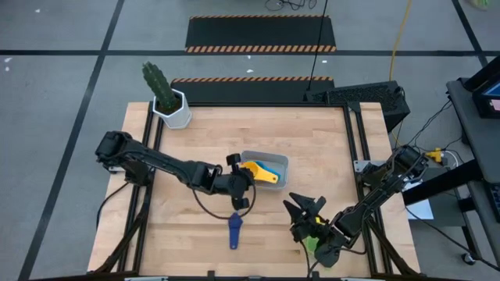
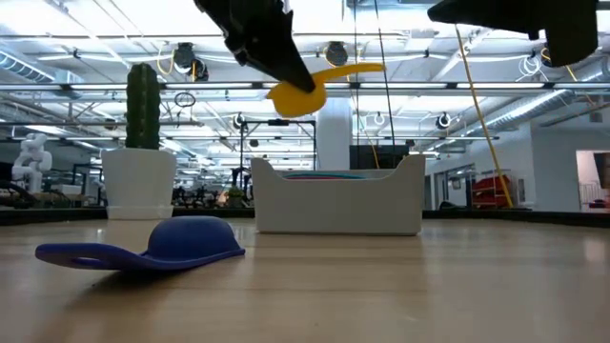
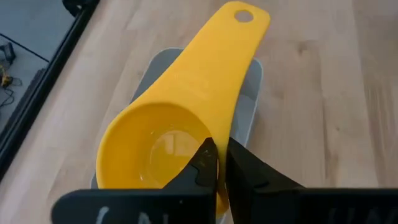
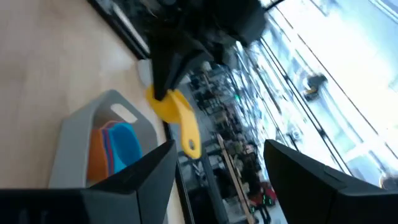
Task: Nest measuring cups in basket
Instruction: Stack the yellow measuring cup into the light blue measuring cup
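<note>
My left gripper (image 1: pixel 244 178) is shut on a yellow measuring cup (image 1: pixel 264 173) and holds it in the air over the pale grey basket (image 1: pixel 269 158). In the right wrist view, the basket (image 4: pixel 74 124) has orange and blue cups nested inside. A navy cup (image 1: pixel 234 231) lies bowl down on the table in front of the basket, its handle flat on the wood. My right gripper (image 1: pixel 306 208) hangs open to the right of the basket, holding nothing. My left gripper holds the yellow cup by the bowl's wall (image 3: pixel 217 186), on the side next to the handle. One finger (image 3: pixel 202 163) is inside the bowl and one (image 3: pixel 245 171) outside. The fingers slant down from the table's left. The cup (image 2: pixel 305 90) is lifted clear above the basket (image 2: pixel 338 205), bowl up, handle (image 2: pixel 357 69) pointing right.
A white pot with a cactus (image 1: pixel 168 97) stands at the table's far left corner. A bit of green (image 1: pixel 312 243) shows under my right arm near the front edge. Bare wood lies left of the navy cup.
</note>
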